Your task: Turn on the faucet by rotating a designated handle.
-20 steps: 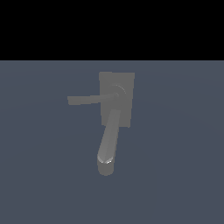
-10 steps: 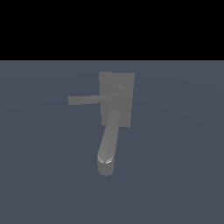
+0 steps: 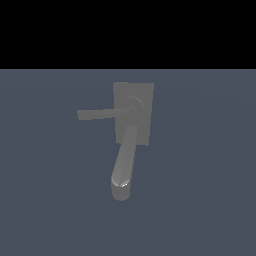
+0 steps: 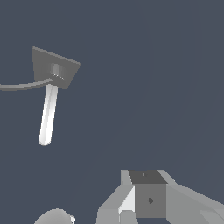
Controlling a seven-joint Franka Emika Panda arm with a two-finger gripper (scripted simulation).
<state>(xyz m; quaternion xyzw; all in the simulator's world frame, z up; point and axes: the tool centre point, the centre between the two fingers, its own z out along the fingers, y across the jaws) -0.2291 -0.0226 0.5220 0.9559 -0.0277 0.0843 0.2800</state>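
End effector (image 4: 148, 205) — only its grey body shows, low in the wrist view; the fingertips lie out of frame, so whether they stand apart or together cannot be told. It holds nothing visible and does not appear in the exterior view.

Faucet (image 3: 133, 114) — matte grey, thin, flat base plate standing upright on the dark blue-grey table (image 3: 210, 190), near the middle of the exterior view. Thick round-tipped spout (image 3: 124, 165) runs from the base toward about 6 to 7 o'clock in that view.

Handle (image 3: 102, 114) — thin flat bar on a small round hub at the base, pointing to about 9 o'clock in the exterior view. Untouched; judged not yet turned.

Risks, as judgement:
- Spout taken for handle, as both are grey bars leaving the same base; pushing the thick tube would do nothing for the task.
- Contact too near the hub — little leverage, and the bar may not rotate.
- A thin flat bar gives little purchase; a glancing push could slide off its edge.

Arm pose — the wrist camera looks down on the table with the faucet well apart from the end effector, so the arm appears held back from the fixture, with the whole approach yet to be made.
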